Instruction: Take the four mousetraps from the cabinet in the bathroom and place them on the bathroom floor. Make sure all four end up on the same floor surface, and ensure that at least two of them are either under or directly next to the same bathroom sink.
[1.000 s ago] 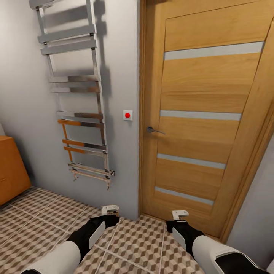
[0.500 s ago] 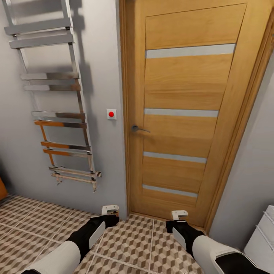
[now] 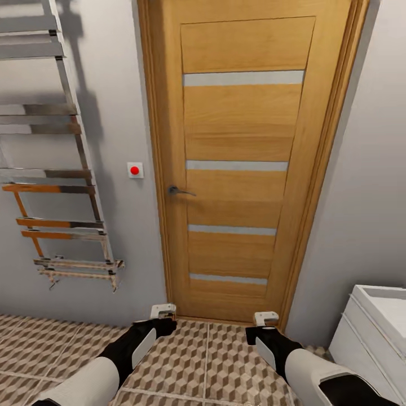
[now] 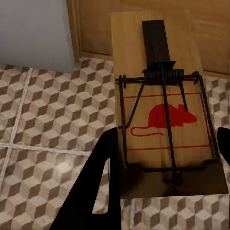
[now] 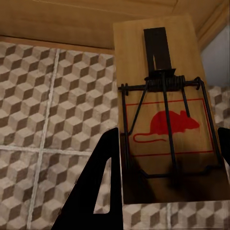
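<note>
I hold one mousetrap in each hand. In the left wrist view a tan mousetrap point(image 4: 163, 72) with a dark wire spring and a red mouse print sits between the dark fingers point(image 4: 98, 187) of my left gripper point(image 3: 163, 317), above the cube-patterned bathroom floor point(image 4: 52, 124). The right wrist view shows a matching mousetrap point(image 5: 160, 57) clamped in my right gripper point(image 3: 266, 324), one finger point(image 5: 96, 187) at its side. Both hands hover low over the bathroom floor point(image 3: 208, 361) before the door. The white sink point(image 3: 383, 307) on its vanity stands at the lower right. The cabinet is out of view.
A closed wooden door point(image 3: 237, 169) with a lever handle point(image 3: 179, 191) stands straight ahead. A chrome towel rail point(image 3: 51, 169) hangs on the grey wall to the left, with a red button switch point(image 3: 134, 170) beside the door frame. Grey wall runs right of the door.
The head view has swung to the right: the orange cabinet left the picture at the left and the white sink unit came in at the right. Both arms keep their pose and their traps.
</note>
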